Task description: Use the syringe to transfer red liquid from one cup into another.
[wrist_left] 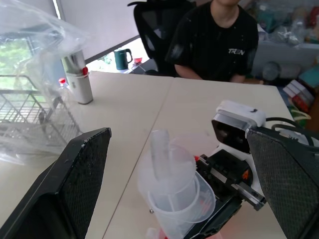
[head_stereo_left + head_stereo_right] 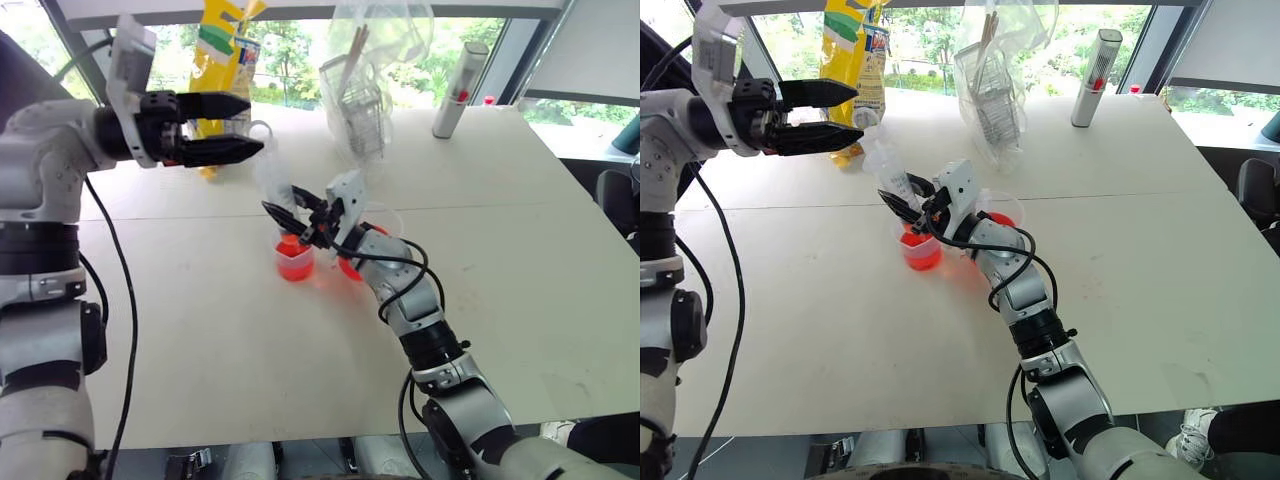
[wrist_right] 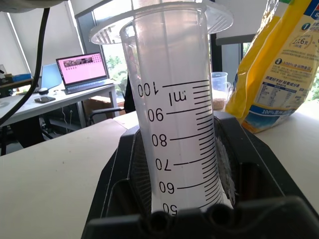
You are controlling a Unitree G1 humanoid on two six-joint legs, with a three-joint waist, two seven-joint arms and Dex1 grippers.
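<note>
Here the right pincer (image 2: 908, 203) is clamped on the syringe (image 2: 890, 172), holding it tilted with its tip down in the small cup (image 2: 921, 250), which holds red liquid (image 2: 922, 247). The wide spouted cup (image 2: 998, 214) stands just beside the small cup, behind the right arm. The left pincer (image 2: 835, 118), fingers apart and empty, hovers above the syringe's plunger end. Judging by this, a draw or discharge is yet to start. The barrel looks clear, with black scale marks

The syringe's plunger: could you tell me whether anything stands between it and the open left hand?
Nothing visible does. The left hand hangs open above the syringe, which the right hand holds over the smaller cup.
</note>
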